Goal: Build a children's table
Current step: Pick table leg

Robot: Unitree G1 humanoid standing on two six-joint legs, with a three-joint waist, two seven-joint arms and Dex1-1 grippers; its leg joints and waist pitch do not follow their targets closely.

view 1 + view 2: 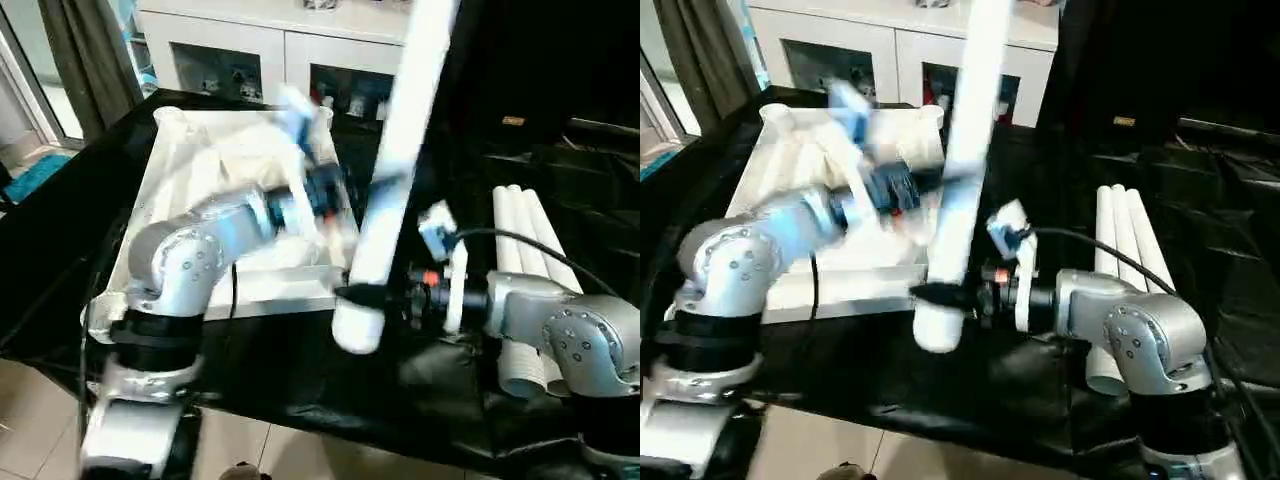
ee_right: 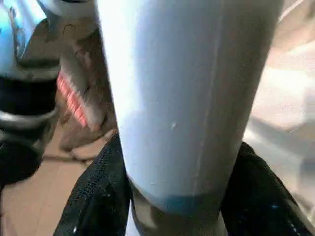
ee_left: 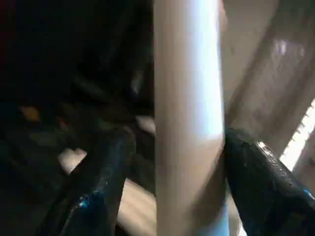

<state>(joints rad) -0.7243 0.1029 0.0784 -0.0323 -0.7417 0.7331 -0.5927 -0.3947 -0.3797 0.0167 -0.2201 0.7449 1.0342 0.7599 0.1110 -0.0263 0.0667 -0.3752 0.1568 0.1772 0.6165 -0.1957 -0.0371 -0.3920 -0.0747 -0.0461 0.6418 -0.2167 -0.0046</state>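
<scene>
daylight enters from a window [image 1: 20, 110] at about ten o'clock in the head views, and the white tabletop [image 1: 200, 170] looks washed out with glare. the black bench cover [image 1: 290, 370] stays very dark, almost without detail. the left arm [image 1: 230, 225] is smeared by motion blur. in both wrist views the leg [image 2: 192, 98] is very close.

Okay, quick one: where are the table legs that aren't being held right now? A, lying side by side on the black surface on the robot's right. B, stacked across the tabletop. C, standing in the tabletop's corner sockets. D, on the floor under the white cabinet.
A: the spare legs lie side by side on the black surface, at the robot's right, apart from the tabletop.
</scene>
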